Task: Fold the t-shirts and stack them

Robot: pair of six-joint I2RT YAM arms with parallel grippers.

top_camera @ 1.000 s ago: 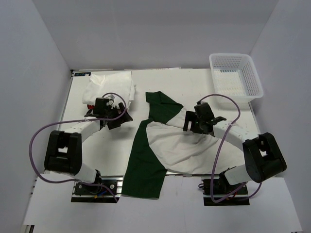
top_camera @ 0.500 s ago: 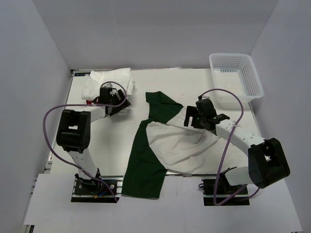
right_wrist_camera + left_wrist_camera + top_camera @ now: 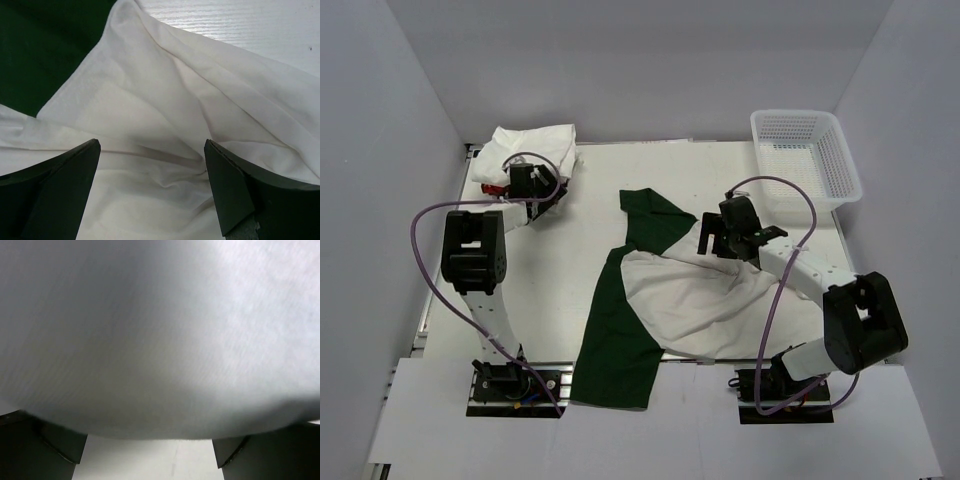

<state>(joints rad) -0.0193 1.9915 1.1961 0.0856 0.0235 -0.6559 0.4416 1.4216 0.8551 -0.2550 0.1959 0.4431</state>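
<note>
A large off-white t-shirt with dark green parts point(image 3: 695, 300) lies spread and rumpled in the middle of the table, and one green part hangs over the near edge. My right gripper point(image 3: 712, 238) is open and empty just above its far edge. In the right wrist view the gripper point(image 3: 151, 145) has its fingers wide apart over creased off-white cloth point(image 3: 150, 100). A bunched pile of white shirts point(image 3: 532, 147) with a red bit point(image 3: 491, 189) sits at the far left corner. My left gripper point(image 3: 545, 182) is open and pressed against the pile. White cloth point(image 3: 160, 330) fills the left wrist view above the gripper point(image 3: 150, 452).
A white plastic mesh basket point(image 3: 807, 155) stands at the far right corner. The white table top point(image 3: 570, 250) shows between the pile and the big shirt. Grey walls close in the back and both sides.
My left gripper has moved to the far left and pushed the white pile into the back left corner, bunching it up. My right gripper has shifted slightly back over the big shirt's far edge.
</note>
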